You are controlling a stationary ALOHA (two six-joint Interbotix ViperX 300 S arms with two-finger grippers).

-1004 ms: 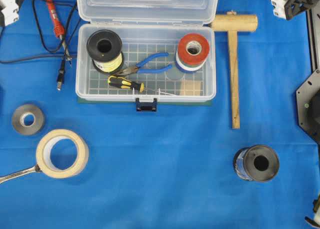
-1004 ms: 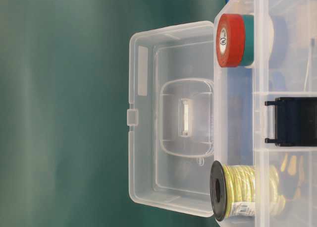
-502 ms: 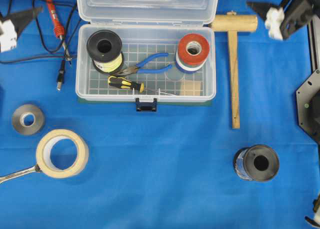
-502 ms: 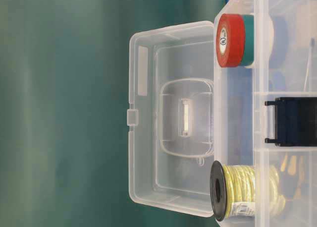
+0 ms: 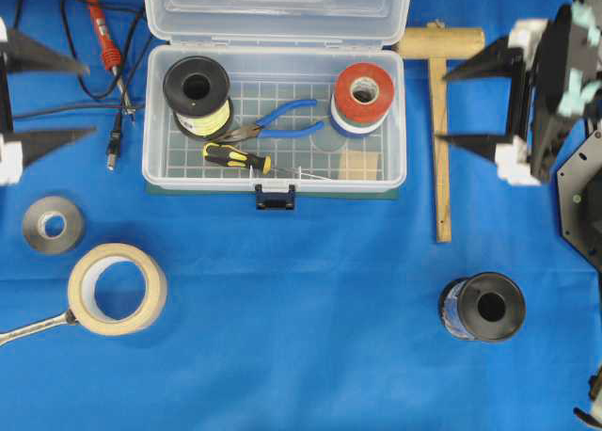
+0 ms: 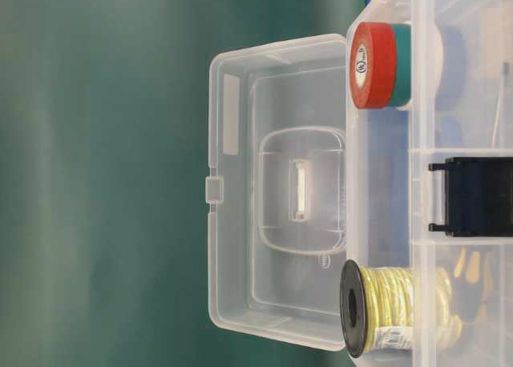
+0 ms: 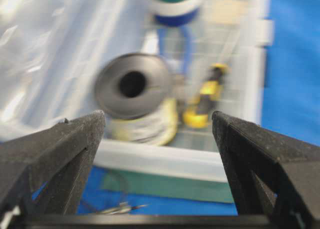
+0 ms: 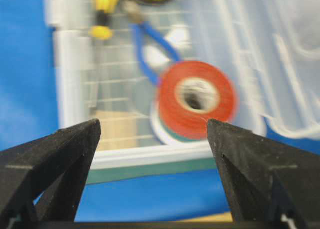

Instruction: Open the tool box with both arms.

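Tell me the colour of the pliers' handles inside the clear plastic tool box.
Blue handles; the overhead view shows them best.

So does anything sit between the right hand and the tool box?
Yes: the wooden mallet lies between the right hand and the tool box, which is already open. Its handle runs alongside the box's side.

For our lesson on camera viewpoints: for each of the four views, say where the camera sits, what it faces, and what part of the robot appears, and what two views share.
Overhead: above, facing down on the clear plastic tool box, lid open; left gripper and right gripper at the edges.
Table-level: low, image turned sideways, facing the tool box's latch side; no robot.
Left wrist: behind open black fingers, facing the black spool of yellow wire.
Right wrist: behind open black fingers, facing the red tape roll.
Shared: overhead and table-level both show the spool and roll.
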